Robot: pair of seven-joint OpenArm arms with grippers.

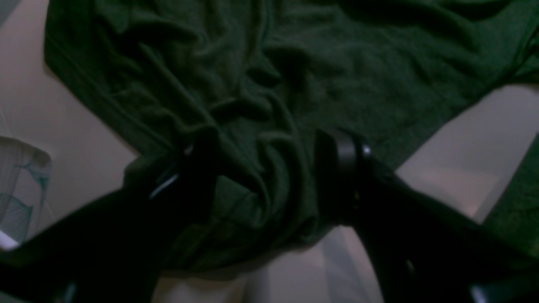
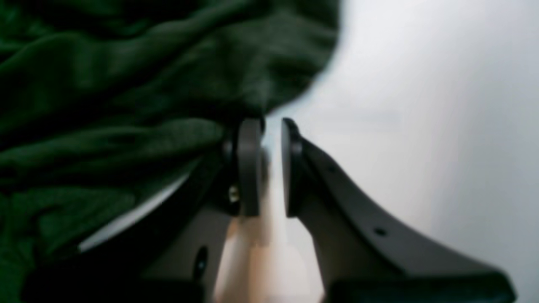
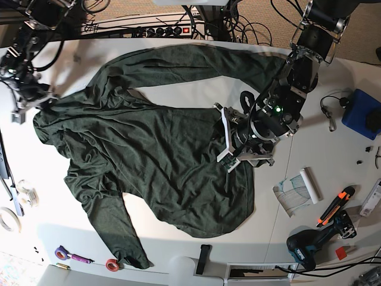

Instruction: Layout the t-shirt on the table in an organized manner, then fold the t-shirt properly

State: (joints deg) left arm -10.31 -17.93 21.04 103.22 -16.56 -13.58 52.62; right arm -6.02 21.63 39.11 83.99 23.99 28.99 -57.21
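Observation:
A dark green long-sleeved t-shirt [image 3: 155, 149] lies crumpled and partly spread over the white table [image 3: 333, 161]. One sleeve runs along the far edge and another trails toward the near left. My left gripper [image 3: 233, 146] hovers over the shirt's right side. In the left wrist view this gripper [image 1: 269, 168] is open, its fingers above a bunched fold of the shirt [image 1: 294, 75]. My right gripper [image 3: 31, 98] sits at the shirt's far left edge. Seen from the right wrist, that gripper [image 2: 269, 164] is nearly shut with only a slim empty gap, and blurred shirt [image 2: 126, 84] fabric lies against its left finger [image 2: 249, 168].
A blue box [image 3: 363, 116], a cable [image 3: 330, 110], a paper roll [image 3: 296, 192], an orange-handled tool [image 3: 333, 205] and a drill [image 3: 315, 243] lie at the right. Tape rolls [image 3: 22, 190] sit at the left edge. A power strip [image 3: 161, 30] runs along the back.

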